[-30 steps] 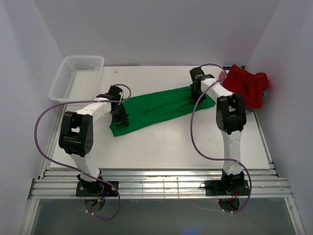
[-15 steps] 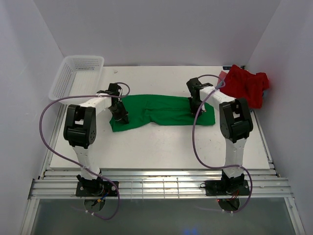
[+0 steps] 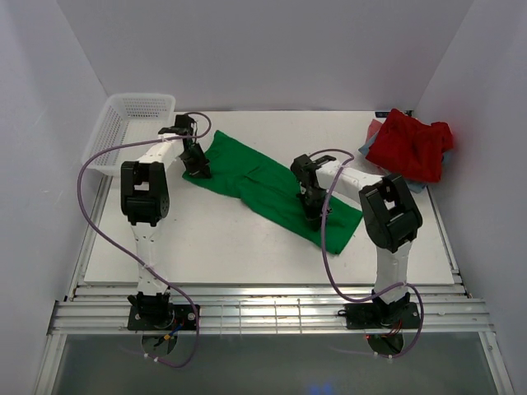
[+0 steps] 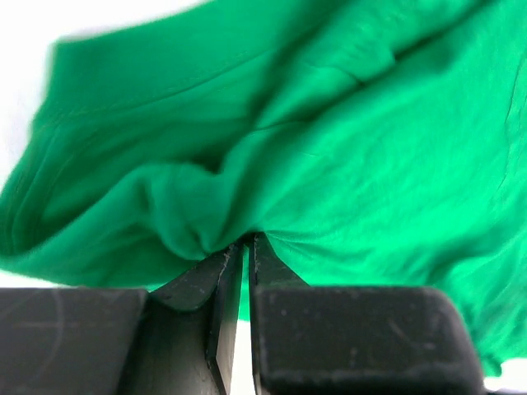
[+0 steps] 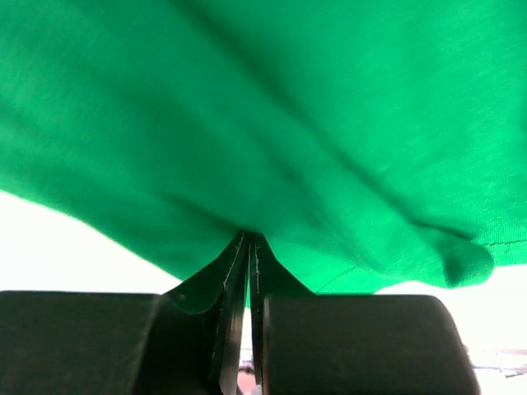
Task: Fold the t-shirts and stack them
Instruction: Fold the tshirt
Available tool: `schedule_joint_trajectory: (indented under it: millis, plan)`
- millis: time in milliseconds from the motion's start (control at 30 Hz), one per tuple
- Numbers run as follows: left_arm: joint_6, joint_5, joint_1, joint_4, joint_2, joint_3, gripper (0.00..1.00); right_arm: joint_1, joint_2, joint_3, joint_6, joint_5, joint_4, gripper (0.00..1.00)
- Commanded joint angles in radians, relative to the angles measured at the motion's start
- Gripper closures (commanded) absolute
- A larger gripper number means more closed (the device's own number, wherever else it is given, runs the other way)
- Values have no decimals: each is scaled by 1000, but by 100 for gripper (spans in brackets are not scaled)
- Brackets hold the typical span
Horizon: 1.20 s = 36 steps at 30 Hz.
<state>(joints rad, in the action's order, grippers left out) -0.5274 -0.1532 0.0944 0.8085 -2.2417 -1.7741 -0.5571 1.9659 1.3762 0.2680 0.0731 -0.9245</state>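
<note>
The bright green t-shirt (image 3: pixel 263 185) lies stretched in a long band across the table, running from the far left down to the near right. My left gripper (image 3: pixel 198 164) is shut on its far-left end, pinching a bunch of green cloth (image 4: pixel 272 156). My right gripper (image 3: pixel 313 210) is shut on the cloth near its near-right end, and green fabric (image 5: pixel 272 123) fills that wrist view. The red t-shirt (image 3: pixel 410 144) lies crumpled at the far right, on top of a blue-grey one (image 3: pixel 368 141) that shows only at the edges.
A white mesh basket (image 3: pixel 128 127) stands at the far left corner, close behind my left gripper. White walls enclose the table on three sides. Purple cables loop from both arms.
The green t-shirt has swung round: my left gripper carried its end toward the far left near the basket, and my right gripper pulled its end nearer and leftward. Both stay shut on it.
</note>
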Motion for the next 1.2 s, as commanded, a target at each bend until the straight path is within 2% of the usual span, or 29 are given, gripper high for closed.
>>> schedule_joint_trajectory:
  millis: [0,100,300,500,667,700,800,967,1167]
  plan:
    - [52,101,-32,41,-143,-152,80,-39,-79,-11,-19,-58,-83,91]
    - [50,77,-41,63,-199,-254,80,-78,-110,-12,-33,-100,-102,91]
    - [-6,40,-45,63,-251,-321,79,-130,-125,27,-88,-188,-129,91]
    - [-43,-5,-44,63,-320,-456,79,-168,-117,46,-141,-308,-116,91]
    - [-25,4,-33,44,-299,-481,79,-179,-144,130,-96,-103,-123,92]
    - [-20,6,-32,41,-289,-475,79,-175,-145,138,-92,-19,-122,92]
    - [-14,6,-25,37,-259,-455,79,-147,-137,136,-55,68,-108,92]
    - [-5,14,-25,32,-222,-413,79,-63,-141,83,14,140,-28,92]
    - [-3,1,-25,32,-203,-380,80,34,-52,61,20,168,73,92]
